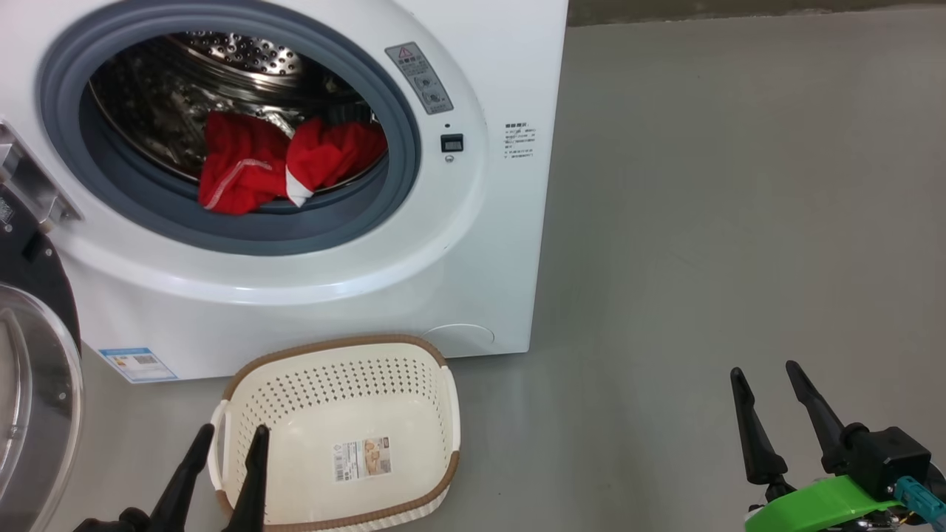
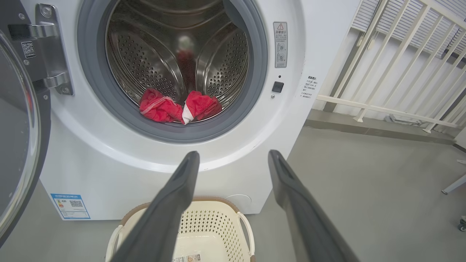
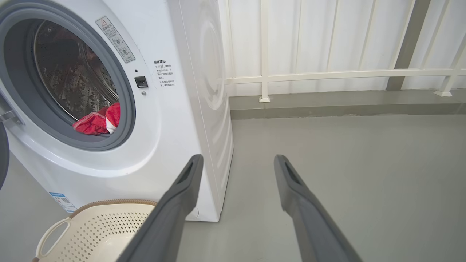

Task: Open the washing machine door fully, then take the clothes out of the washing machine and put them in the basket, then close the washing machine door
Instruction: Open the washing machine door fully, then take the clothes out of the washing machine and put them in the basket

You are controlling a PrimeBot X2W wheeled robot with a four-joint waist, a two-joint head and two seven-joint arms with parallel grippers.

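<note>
washing machine door (image 1: 37, 384) swung wide open, hinged on the left side of the washing machine (image 1: 473, 244), clear glass bowl facing out

left gripper (image 1: 233, 430) low in front of the machine, fingers spread wide with nothing between them, tips over the left rim of the basket (image 1: 332, 344)

basket on the floor just in front of the machine's base, below the round opening; barcode sticker showing on its bottom

clothes (image 1: 281, 166), red with white trim, bunched at the bottom front of the steel drum (image 1: 244, 52) inside the machine, lying against the lower lip of the grey seal (image 1: 399, 148)

right gripper (image 1: 763, 368) well to the right of the machine, fingers wide apart, gripping nothing, over bare floor

floor (image 1: 702, 185) smooth matt grey, running right of the machine; behind and right of the machine a low grey kerb (image 3: 327, 105), a cream railing (image 3: 327, 74) and white ribbed wall panels (image 3: 309, 36)
</note>
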